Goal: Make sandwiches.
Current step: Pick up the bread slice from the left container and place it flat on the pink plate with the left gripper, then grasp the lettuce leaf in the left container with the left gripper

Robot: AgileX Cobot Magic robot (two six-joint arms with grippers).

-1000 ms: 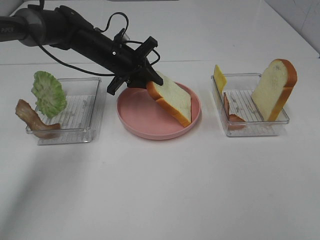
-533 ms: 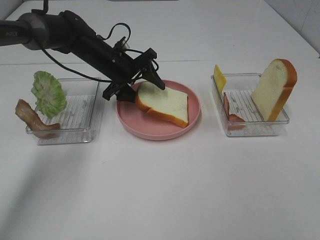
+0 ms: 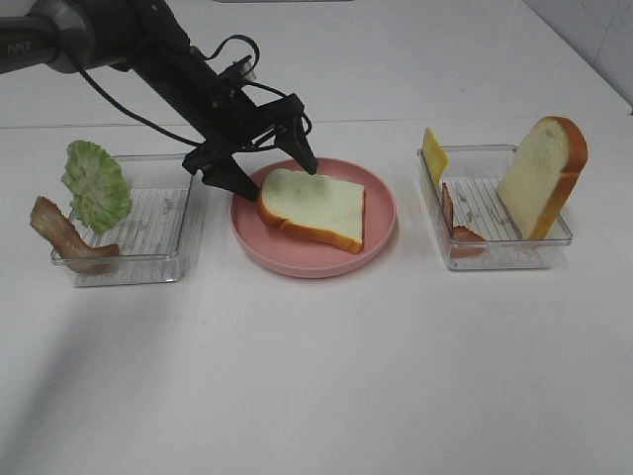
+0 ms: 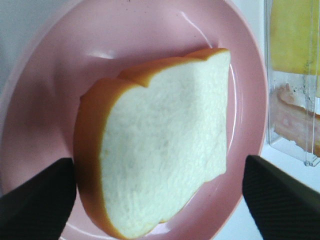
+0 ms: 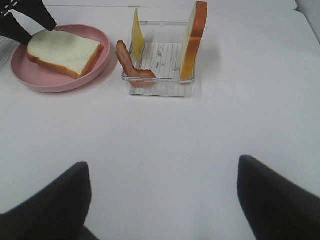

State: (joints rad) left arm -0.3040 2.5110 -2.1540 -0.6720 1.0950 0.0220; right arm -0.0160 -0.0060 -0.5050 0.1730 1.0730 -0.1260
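The white table (image 3: 326, 376) fills the scene. Over it the left gripper (image 3: 272, 176) hangs just above the round pink plate (image 3: 259, 249), fingers spread wide and holding nothing. The right gripper (image 5: 162, 205) is also spread wide, over bare table. One clear tray (image 3: 163, 213) sits left of the plate, another (image 3: 495, 252) to its right. A bread slice (image 3: 315, 206) lies flat on the plate. A second slice (image 3: 539, 178) stands in the right tray beside a bacon strip (image 3: 457, 223) and cheese (image 3: 434, 153). Lettuce (image 3: 96, 185) and more bacon (image 3: 59, 233) lean on the left tray's edge.
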